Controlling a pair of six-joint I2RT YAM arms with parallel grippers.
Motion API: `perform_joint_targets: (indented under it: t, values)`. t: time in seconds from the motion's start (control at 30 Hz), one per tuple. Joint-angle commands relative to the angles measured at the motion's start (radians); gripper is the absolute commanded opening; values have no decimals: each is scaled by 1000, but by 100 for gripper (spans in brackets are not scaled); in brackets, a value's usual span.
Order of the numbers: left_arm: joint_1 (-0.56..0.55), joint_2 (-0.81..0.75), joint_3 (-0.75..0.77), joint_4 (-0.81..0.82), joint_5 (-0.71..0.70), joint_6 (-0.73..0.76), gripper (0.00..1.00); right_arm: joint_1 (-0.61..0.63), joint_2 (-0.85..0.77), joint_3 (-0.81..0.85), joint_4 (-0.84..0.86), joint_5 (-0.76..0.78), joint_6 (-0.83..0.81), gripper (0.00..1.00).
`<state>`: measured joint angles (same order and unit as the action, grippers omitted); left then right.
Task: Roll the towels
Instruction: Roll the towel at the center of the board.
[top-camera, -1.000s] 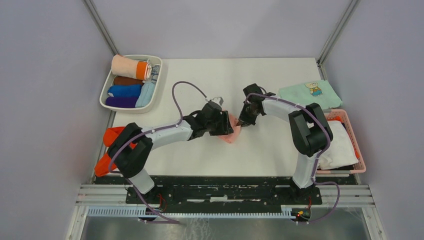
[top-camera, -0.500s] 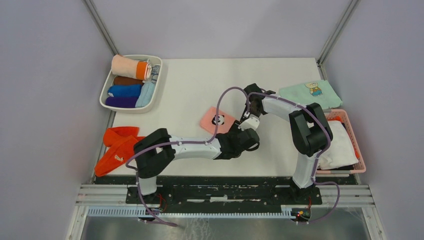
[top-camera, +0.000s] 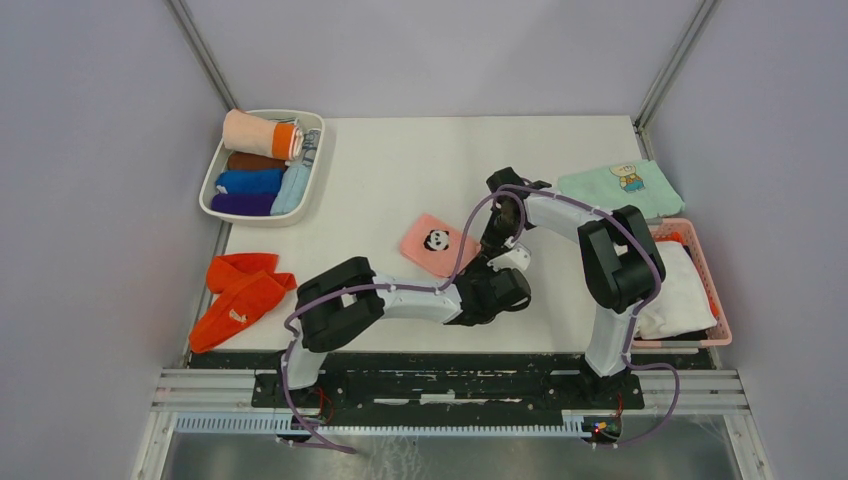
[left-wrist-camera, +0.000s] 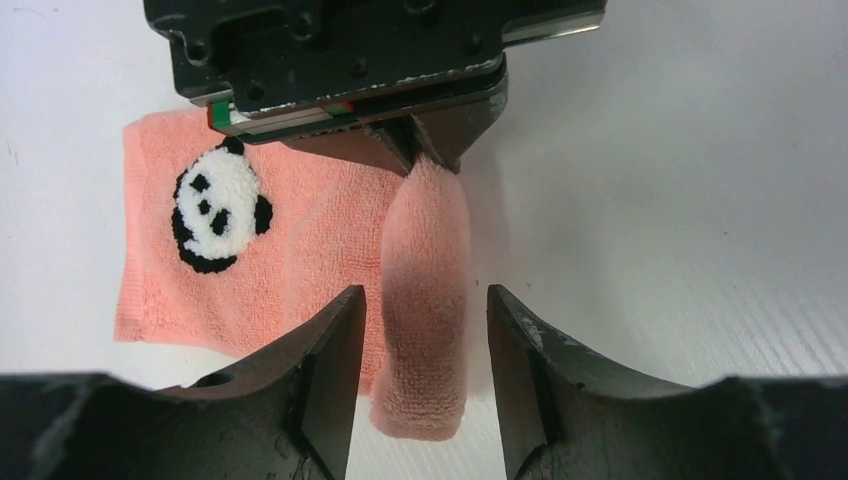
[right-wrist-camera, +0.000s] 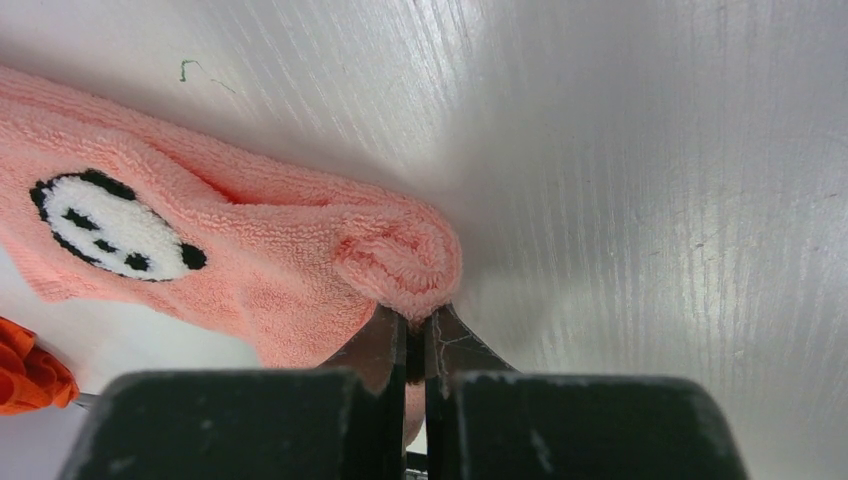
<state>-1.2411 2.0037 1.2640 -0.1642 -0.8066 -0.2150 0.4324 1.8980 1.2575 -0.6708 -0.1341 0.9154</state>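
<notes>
The pale pink panda towel lies flat mid-table with its right edge curled into a short roll. My right gripper is shut on the far end of that roll, fingertips pinched together. My left gripper is open at the near end of the roll; its two fingers straddle the roll without touching it. The red-orange towels lie in a loose heap at the table's left edge, and a corner of them shows in the right wrist view.
A white tray at the back left holds several rolled towels. A mint-green bear-print cloth lies at the back right. A pink basket with a white cloth stands at the right edge.
My left gripper has turned and shifted a little by the towel's near right end. The towel now lies spread with the panda showing. The right gripper has stayed put.
</notes>
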Motion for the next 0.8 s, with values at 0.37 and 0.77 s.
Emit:
perform_joint_targets:
  t: [0.37,0.77]
  values:
    - [-26,103,91,21,-87,45,46,5,17,14,6,-22,14,0]
    - [17,66,32,16,0,-33,4,-13,-16,-13,79,-80,-4,1]
